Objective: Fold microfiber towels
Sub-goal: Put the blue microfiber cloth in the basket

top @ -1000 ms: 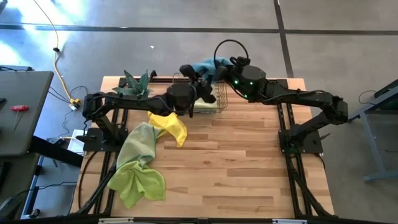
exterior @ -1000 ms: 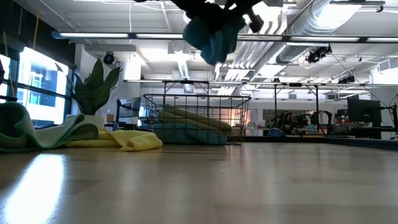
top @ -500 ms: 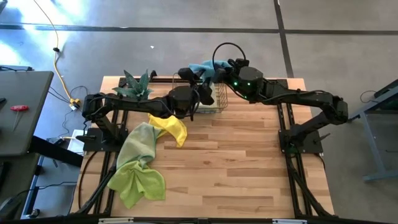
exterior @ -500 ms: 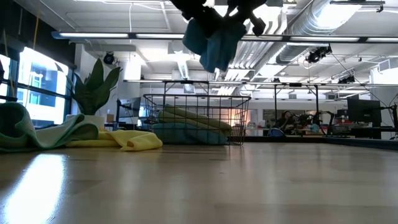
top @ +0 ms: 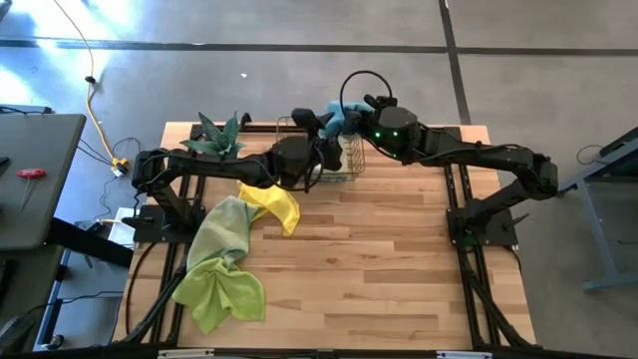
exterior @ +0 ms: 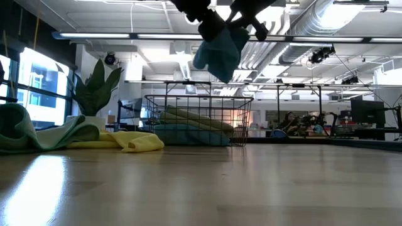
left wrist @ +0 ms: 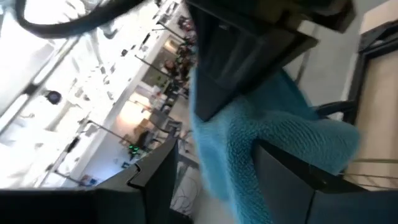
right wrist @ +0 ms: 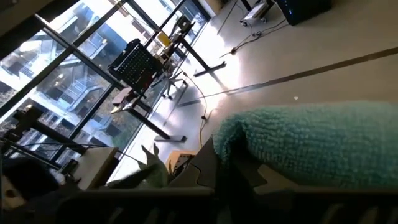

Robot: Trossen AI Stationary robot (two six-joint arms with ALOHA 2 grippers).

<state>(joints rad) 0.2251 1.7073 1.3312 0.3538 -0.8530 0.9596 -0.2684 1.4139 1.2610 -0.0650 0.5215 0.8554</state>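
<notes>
Right gripper (top: 349, 107) is seen clamped shut on the light blue towel (top: 337, 116), which is held in the air above the wire basket (top: 329, 160) at the far edge of the table (top: 399, 259). Left gripper (top: 317, 122) is positioned right beside that towel with its fingers (left wrist: 292, 180) spread apart; blue cloth lies between them in the left wrist view, but no grip by them is shown. The suspended towel is observed in the low view (exterior: 220, 47) as a bunched, drooping mass with a looped, nubby pile. Folded towels (exterior: 191, 129) are noted inside the basket, an olive-green one over a blue one. A yellow towel (top: 272, 204) lies crumpled on the table just beside the basket. A pale sage green towel (top: 225, 227) and a lime green towel (top: 221, 289) are spread loosely nearer the left front, their edges overlapping. A potted plant (top: 216, 137) stands at the far left corner.
</notes>
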